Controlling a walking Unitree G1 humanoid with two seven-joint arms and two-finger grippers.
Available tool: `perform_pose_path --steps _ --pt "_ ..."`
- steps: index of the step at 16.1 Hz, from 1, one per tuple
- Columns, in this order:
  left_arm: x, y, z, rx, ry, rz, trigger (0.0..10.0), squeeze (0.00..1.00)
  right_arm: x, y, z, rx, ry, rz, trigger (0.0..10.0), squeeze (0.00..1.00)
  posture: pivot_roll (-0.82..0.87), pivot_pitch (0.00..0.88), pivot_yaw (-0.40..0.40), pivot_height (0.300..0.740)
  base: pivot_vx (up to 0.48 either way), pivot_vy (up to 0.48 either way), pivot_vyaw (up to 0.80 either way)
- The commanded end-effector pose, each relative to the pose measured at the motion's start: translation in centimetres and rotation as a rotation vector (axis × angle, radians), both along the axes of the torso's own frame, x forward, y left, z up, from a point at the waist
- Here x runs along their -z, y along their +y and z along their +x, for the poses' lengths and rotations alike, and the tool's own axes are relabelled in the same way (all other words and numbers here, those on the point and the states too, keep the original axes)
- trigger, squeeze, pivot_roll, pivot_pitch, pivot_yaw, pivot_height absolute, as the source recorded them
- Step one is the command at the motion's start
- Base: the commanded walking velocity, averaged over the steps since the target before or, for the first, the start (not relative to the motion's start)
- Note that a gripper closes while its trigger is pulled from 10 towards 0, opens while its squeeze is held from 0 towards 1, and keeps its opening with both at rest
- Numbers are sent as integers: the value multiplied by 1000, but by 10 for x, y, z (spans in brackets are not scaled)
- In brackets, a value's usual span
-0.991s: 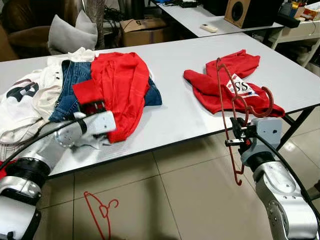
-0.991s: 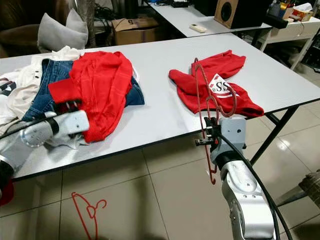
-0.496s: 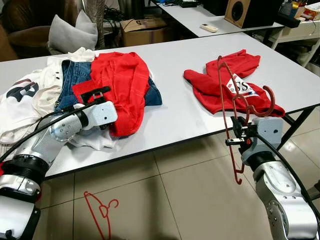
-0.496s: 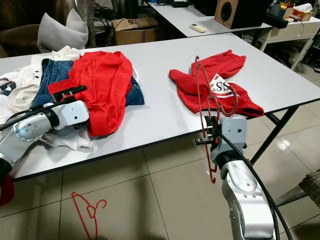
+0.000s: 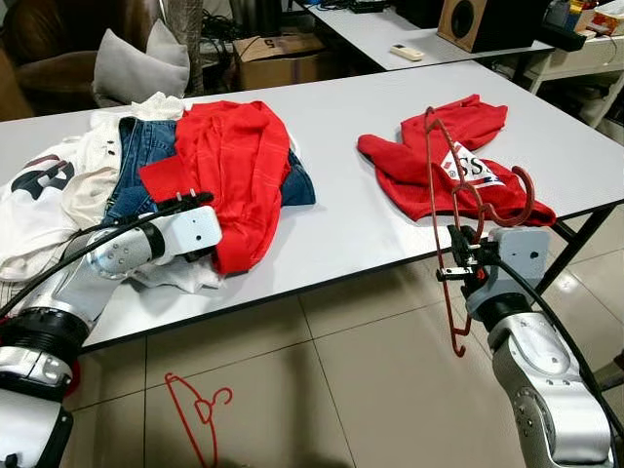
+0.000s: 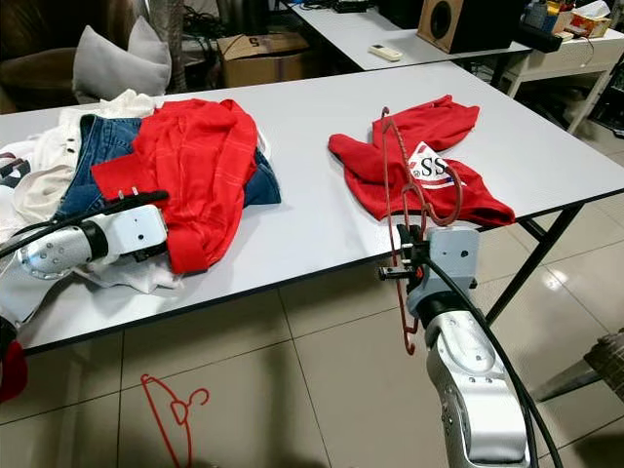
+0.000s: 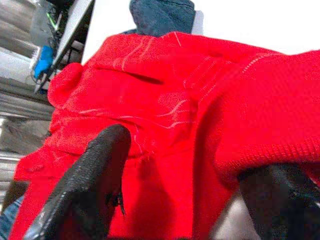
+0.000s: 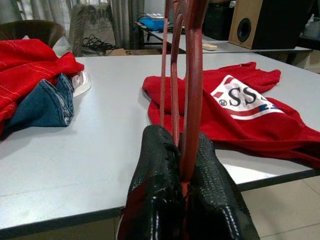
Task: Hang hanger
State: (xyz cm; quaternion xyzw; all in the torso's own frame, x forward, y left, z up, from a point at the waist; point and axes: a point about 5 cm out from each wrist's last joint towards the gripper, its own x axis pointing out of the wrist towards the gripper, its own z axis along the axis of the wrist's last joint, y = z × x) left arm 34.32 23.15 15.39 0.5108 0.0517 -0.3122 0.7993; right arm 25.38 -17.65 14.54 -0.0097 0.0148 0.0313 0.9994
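The right gripper (image 5: 464,261), lower right of the left eye view, was clamped on a red hanger (image 5: 441,190) held upright off the table (image 5: 341,219) edge, in front of the printed red shirt (image 5: 458,161). The left gripper (image 5: 191,199), fingers spread, pressed into the red sweater (image 5: 234,161) at centre left. Likely risks: the thin hanger could twist in that narrow pinch, or the left fingers could snag the jeans (image 5: 136,171) beneath. Another hanger (image 5: 200,414) lay on the floor.
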Motion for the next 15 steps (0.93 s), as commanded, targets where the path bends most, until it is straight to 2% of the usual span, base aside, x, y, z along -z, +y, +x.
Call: perform_pose_path --steps 1,15 --pt "-5 4 -1 -8 -4 -11 0 0 -3 -2 -1 8 -17 3 10000 0 -109 0 32 740 0 0 0" --pt "1 -2 -8 3 51 -38 0 0 -2 -3 -2 15 -13 9 10000 0 -114 0 32 740 0 0 0"
